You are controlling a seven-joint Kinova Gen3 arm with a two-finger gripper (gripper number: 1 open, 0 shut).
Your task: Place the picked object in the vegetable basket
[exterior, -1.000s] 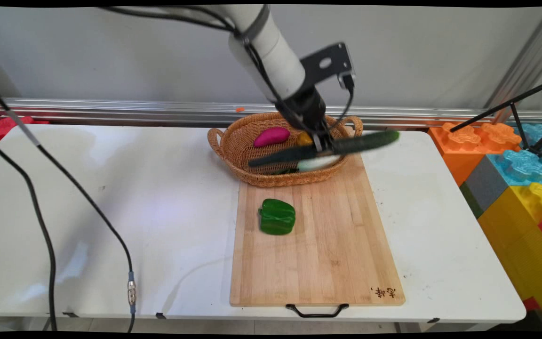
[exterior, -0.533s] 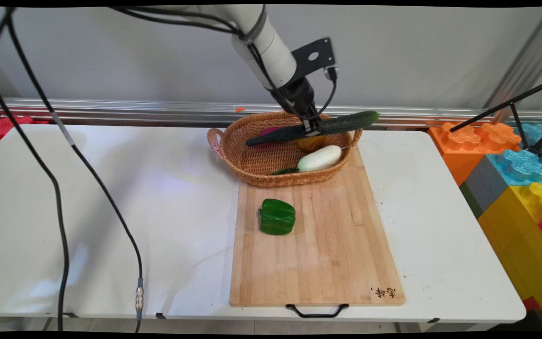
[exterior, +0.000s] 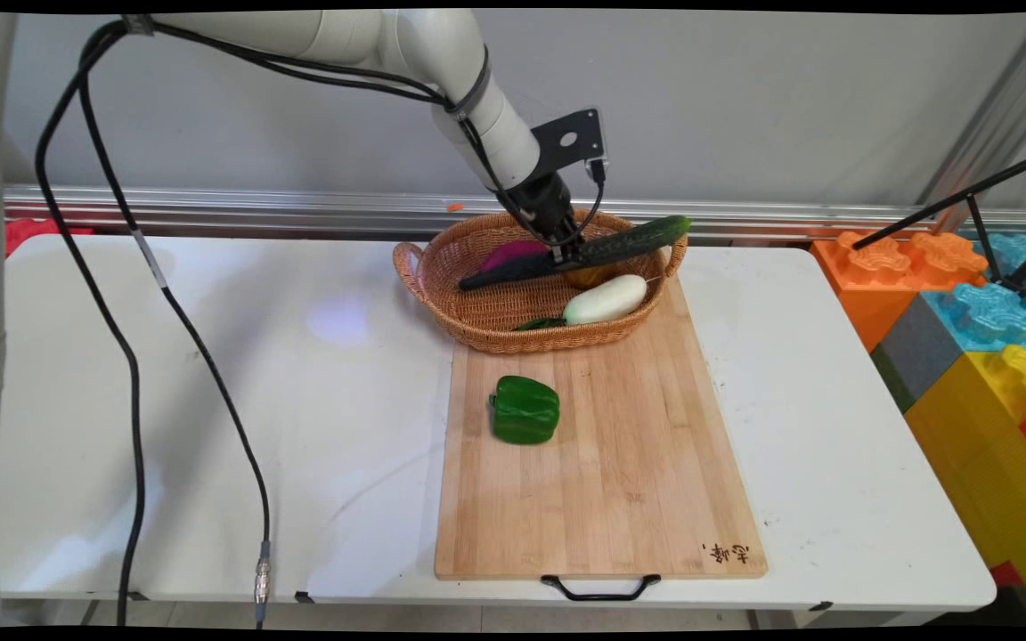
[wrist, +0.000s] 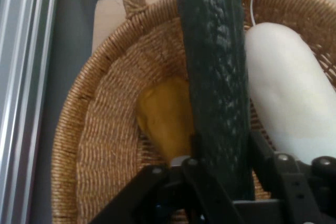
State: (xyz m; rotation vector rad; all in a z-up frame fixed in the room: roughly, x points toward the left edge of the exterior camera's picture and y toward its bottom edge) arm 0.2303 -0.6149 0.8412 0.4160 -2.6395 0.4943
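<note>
My gripper (exterior: 571, 256) is shut on a long dark green cucumber (exterior: 580, 254), held level over the wicker basket (exterior: 442, 280) at the back of the table. In the hand view the cucumber (wrist: 215, 72) runs up from between the fingers (wrist: 195, 145) over the basket's weave (wrist: 105, 145). Below it lie a white radish (exterior: 604, 299) (wrist: 291, 98), a yellow vegetable (wrist: 165, 116) and a purple one (exterior: 506, 255). A green bell pepper (exterior: 525, 409) rests on the wooden cutting board (exterior: 602, 481) in front of the basket.
The basket's near edge sits on the cutting board's far end. Coloured foam blocks (exterior: 967, 303) stand at the right of the table, with a black tripod leg (exterior: 949, 205) above them. A black cable (exterior: 175, 312) hangs over the table's left side.
My gripper has carried the cucumber back and left, from above the basket's near rim to low over the basket's middle. The pepper and the basket have not moved.
</note>
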